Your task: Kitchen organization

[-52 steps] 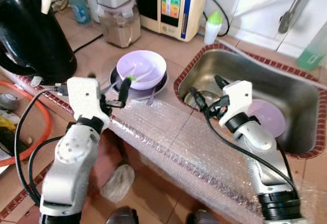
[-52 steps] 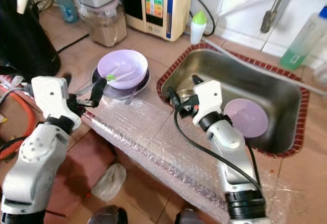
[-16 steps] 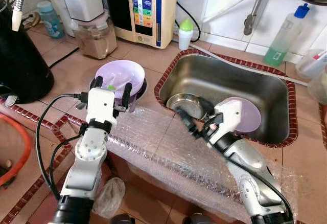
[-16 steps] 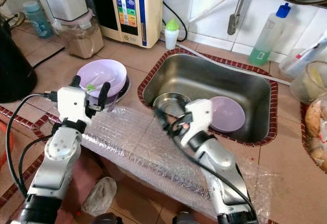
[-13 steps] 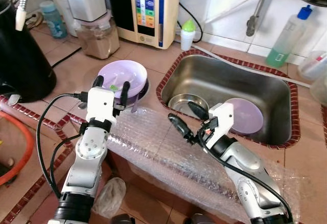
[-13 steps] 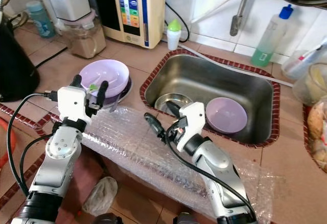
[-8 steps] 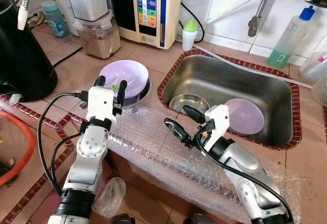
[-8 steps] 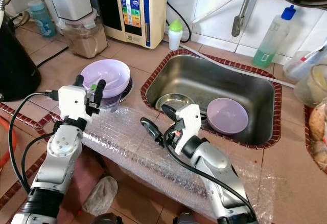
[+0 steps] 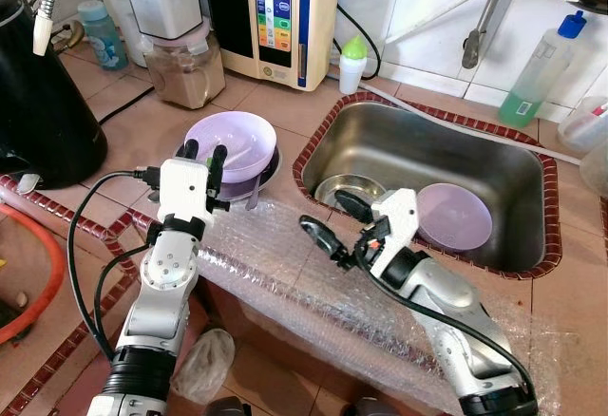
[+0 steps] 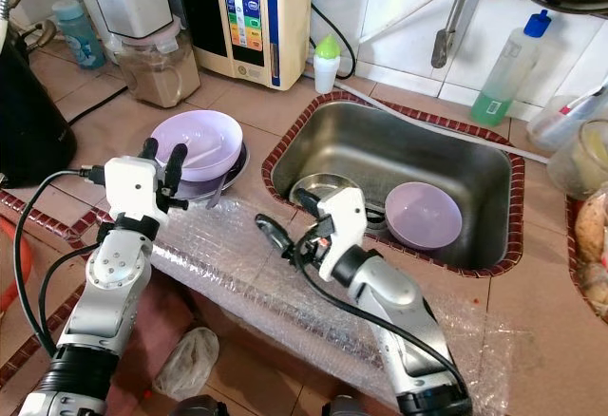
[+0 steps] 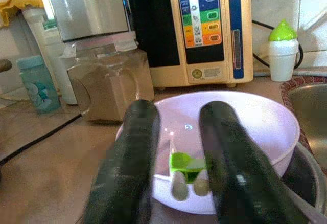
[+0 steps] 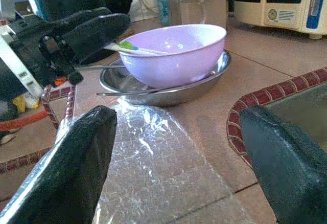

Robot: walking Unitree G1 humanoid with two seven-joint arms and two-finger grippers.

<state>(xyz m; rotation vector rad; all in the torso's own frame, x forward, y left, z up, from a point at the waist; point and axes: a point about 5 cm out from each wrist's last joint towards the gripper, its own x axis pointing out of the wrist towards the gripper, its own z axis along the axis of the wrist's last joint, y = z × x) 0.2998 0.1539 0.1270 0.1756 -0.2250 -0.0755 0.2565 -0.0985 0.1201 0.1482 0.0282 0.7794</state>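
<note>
Lavender bowl on worktop: the bowl (image 9: 232,142) sat nested in a shallow steel dish (image 9: 264,171), just left of the sink (image 9: 532,262), with a green-tipped utensil (image 11: 187,169) lying inside it.
Left end effector: the left end effector (image 9: 202,157) hovered at the near rim of that bowl, left of the sink, fingers parted a little and grasping nothing.
Bubble wrap: a clear sheet (image 9: 285,269) lay along the worktop's front edge, below the sink's left corner.
Right end effector: the right end effector (image 9: 332,222) hung over the sink's front-left rim, spread wide and empty, aimed towards the bowl.
Inside the sink: a second lavender bowl (image 9: 455,217) rested at the right of the basin, a small steel dish (image 9: 342,189) at its left.
Step in hand: judged as lining up on the worktop bowl, not yet gripped.
Next move: probably bring the left fingers astride the rim and close; the loose utensil could tip out.
Writing: the cream appliance (image 9: 291,8) behind the worktop bowl carried coloured buttons, text too small to read.
</note>
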